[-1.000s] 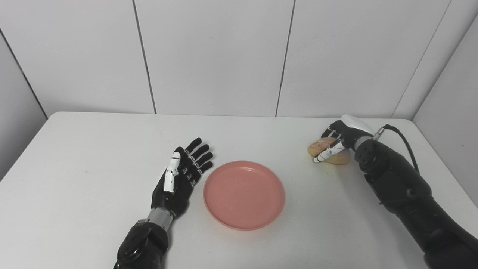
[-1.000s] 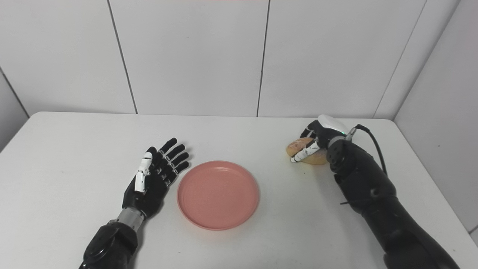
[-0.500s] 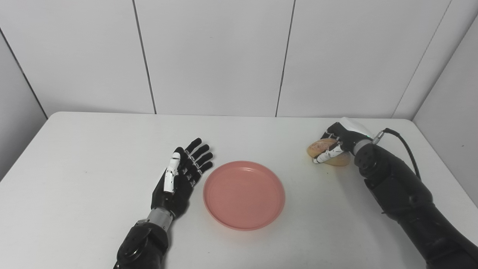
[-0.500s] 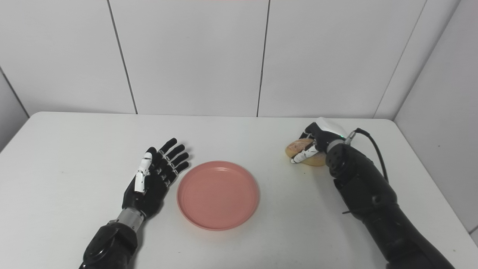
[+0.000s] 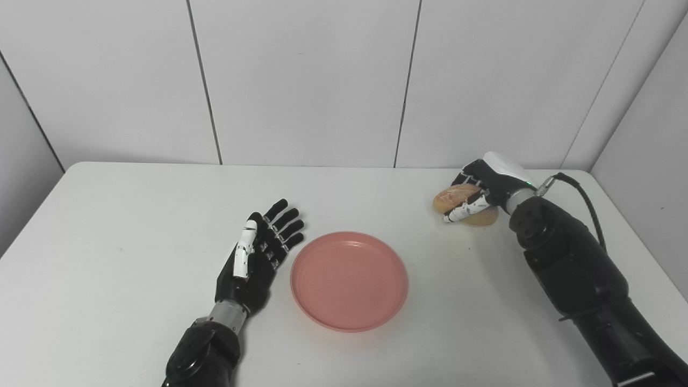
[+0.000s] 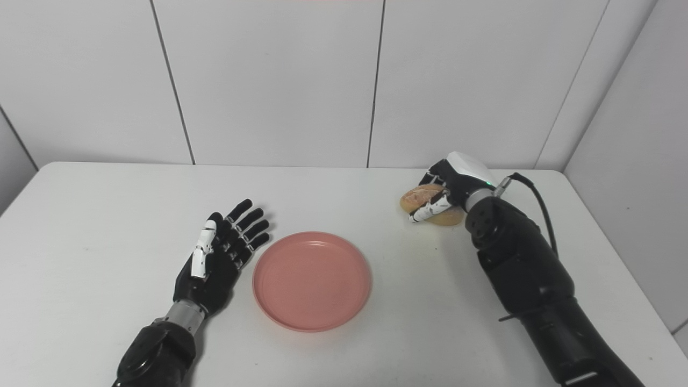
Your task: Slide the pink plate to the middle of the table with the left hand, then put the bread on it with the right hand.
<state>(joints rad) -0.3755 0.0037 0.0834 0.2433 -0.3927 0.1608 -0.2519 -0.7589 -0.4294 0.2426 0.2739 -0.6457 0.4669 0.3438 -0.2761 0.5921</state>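
While splayed, left hand (image 5: 257,257) idle | right hand (image 5: 480,189) grips bread (image 5: 458,196), seemingly lifted

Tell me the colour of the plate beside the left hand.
Pink, a plain salmon shade: the plate shows best in the left eye view.

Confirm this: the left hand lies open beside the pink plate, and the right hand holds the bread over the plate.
Not quite. The right hand holds the bread near the table's far right side, well clear of the pink plate, as the left eye view shows. The left hand does lie open beside the plate.
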